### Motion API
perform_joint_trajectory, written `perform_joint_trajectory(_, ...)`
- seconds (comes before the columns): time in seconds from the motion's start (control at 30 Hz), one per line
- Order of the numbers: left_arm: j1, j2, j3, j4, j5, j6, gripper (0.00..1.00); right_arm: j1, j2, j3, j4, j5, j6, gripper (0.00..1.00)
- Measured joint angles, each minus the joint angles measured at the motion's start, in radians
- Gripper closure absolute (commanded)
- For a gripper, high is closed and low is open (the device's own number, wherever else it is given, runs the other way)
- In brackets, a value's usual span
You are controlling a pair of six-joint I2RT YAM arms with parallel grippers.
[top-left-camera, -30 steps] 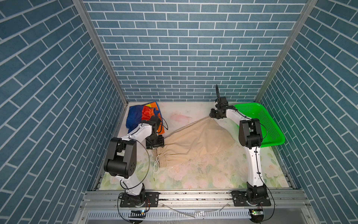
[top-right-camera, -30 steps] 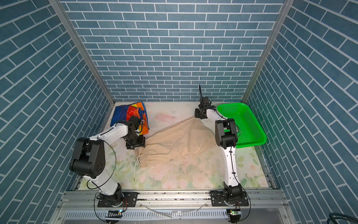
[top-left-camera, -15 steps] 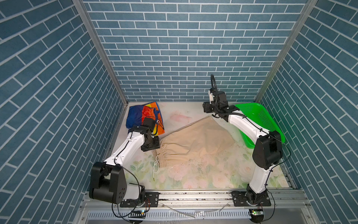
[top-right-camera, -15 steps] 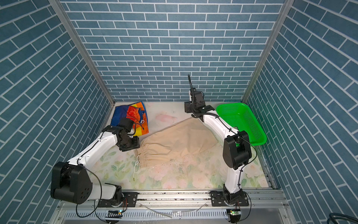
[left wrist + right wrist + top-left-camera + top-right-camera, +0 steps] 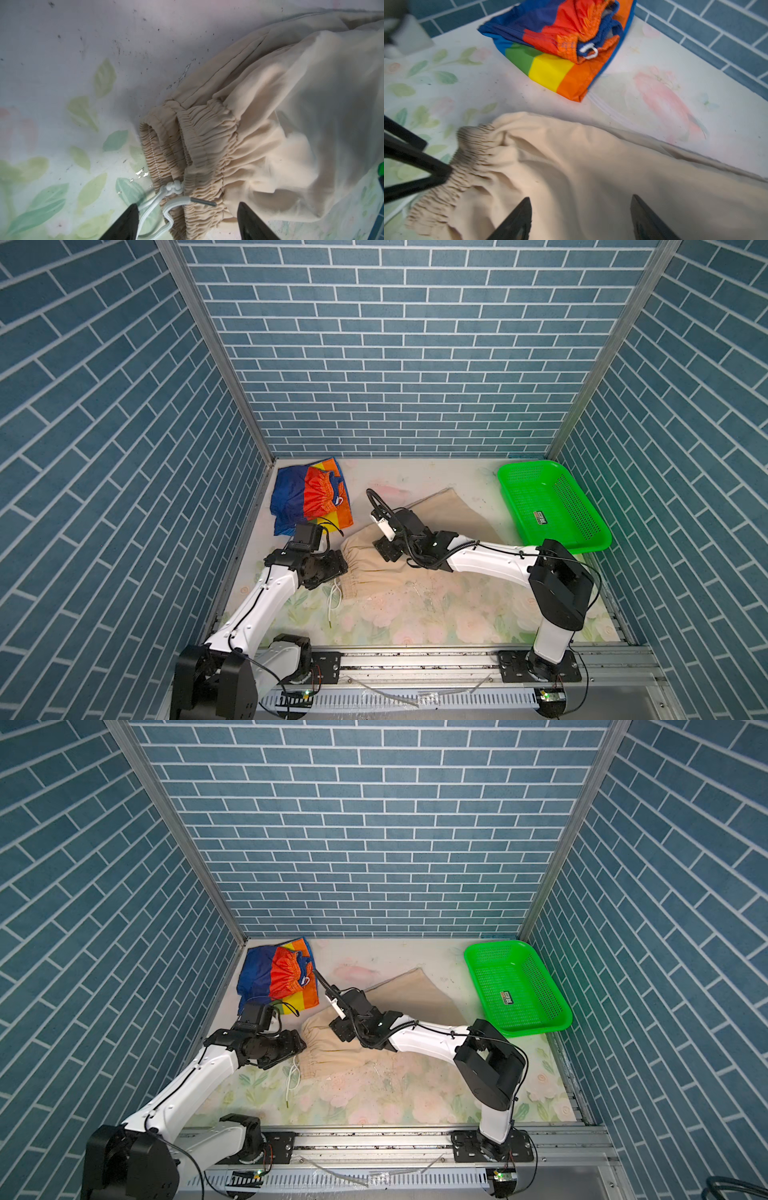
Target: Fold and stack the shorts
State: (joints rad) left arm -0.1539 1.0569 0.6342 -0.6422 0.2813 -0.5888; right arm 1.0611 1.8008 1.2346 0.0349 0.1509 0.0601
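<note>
The beige shorts (image 5: 432,514) (image 5: 399,990) lie mid-table, their gathered waistband (image 5: 199,133) doubled and pointing left, the white drawstring (image 5: 164,199) trailing off it. My left gripper (image 5: 338,566) (image 5: 188,207) stands open at the waistband, its fingers either side of the cord and gathers, gripping nothing. My right gripper (image 5: 384,549) (image 5: 580,199) hovers open over the beige cloth just behind the waistband. The rainbow-striped shorts (image 5: 309,497) (image 5: 276,977) (image 5: 560,45) sit folded in the back left corner.
A green perforated basket (image 5: 552,506) (image 5: 515,986) stands at the back right against the wall. Brick-patterned walls close in three sides. The floral table cover (image 5: 415,614) shows bare in front of the shorts.
My right gripper has swept from the far back hem across to the waistband and opened wider. The beige shorts still lie about as wide. My left gripper closed partly, then opened again at the waistband.
</note>
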Motion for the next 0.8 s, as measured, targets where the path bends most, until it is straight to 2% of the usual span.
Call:
perform_joint_trajectory(0.03, 0.011, -0.021, -0.019, 0.012, 0.012, -0.01, 0.24, 0.014, 0.0, 0.0, 0.018, 0.004, -0.006, 0.03)
perform_joint_trajectory(0.07, 0.029, -0.045, -0.036, 0.019, 0.025, -0.018, 0.24, 0.025, 0.001, 0.0, 0.029, 0.008, -0.02, 0.01)
perform_joint_trajectory(0.17, 0.117, -0.124, -0.056, 0.013, 0.068, -0.035, 0.16, 0.059, 0.019, 0.011, 0.038, 0.032, -0.048, 0.01)
perform_joint_trajectory(0.3, 0.266, -0.227, -0.044, -0.024, 0.109, -0.04, 0.01, 0.099, 0.084, 0.05, 0.028, 0.084, -0.114, 0.01)
perform_joint_trajectory(0.37, 0.323, -0.263, -0.018, -0.067, 0.126, -0.031, 0.0, 0.128, 0.105, 0.051, 0.019, 0.1, -0.169, 0.01)
perform_joint_trajectory(0.57, 0.37, -0.299, 0.053, -0.159, 0.151, -0.016, 0.0, 0.178, 0.112, 0.044, 0.038, 0.102, -0.333, 0.01)
perform_joint_trajectory(0.8, 0.403, -0.322, 0.067, -0.245, 0.171, -0.001, 0.0, 0.171, 0.107, -0.023, 0.109, 0.093, -0.51, 0.01)
